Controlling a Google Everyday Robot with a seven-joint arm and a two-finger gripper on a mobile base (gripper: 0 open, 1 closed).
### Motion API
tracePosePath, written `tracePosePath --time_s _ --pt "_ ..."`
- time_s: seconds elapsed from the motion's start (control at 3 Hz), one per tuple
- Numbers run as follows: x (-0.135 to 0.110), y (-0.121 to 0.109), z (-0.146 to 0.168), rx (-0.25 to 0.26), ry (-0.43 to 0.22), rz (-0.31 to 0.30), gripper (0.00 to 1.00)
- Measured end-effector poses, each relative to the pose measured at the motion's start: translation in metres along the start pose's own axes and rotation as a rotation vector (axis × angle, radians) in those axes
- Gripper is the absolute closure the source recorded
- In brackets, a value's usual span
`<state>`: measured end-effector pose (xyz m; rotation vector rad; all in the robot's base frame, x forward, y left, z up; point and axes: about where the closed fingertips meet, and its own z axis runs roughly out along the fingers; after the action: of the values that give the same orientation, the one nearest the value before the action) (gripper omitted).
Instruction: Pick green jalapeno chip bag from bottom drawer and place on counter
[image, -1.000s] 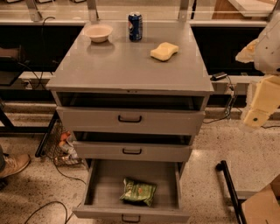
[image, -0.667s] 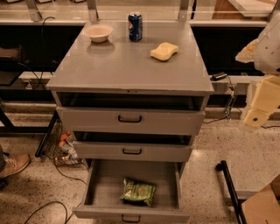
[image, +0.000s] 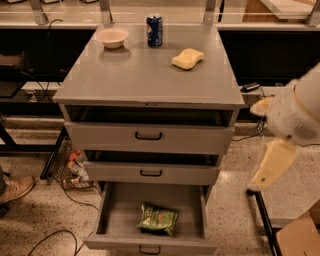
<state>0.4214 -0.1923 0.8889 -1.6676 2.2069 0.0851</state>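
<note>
The green jalapeno chip bag (image: 159, 219) lies crinkled on the floor of the bottom drawer (image: 116, 216), which is pulled open at the foot of the grey cabinet. The counter (image: 145, 70) is the cabinet's flat grey top. My gripper (image: 272, 164) hangs at the right of the cabinet, level with the middle drawer, on the end of the white arm (image: 299, 112). It is apart from the bag, up and to the right of it, and holds nothing that I can see.
On the counter stand a white bowl (image: 112, 37), a blue soda can (image: 154, 30) and a yellow sponge (image: 188, 58). The two upper drawers (image: 148, 136) are slightly open. Cables and a person's shoe (image: 16, 187) lie on the floor at left; a cardboard box (image: 300, 235) at bottom right.
My arm and gripper have moved down and to the left, from beside the counter to beside the middle drawers. The bag and the drawers have not moved.
</note>
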Motion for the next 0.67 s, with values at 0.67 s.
tracePosePath --time_s 0.67 --pt "-0.023 0.045 0.136 -0.104 -0.262 0.051 0.0"
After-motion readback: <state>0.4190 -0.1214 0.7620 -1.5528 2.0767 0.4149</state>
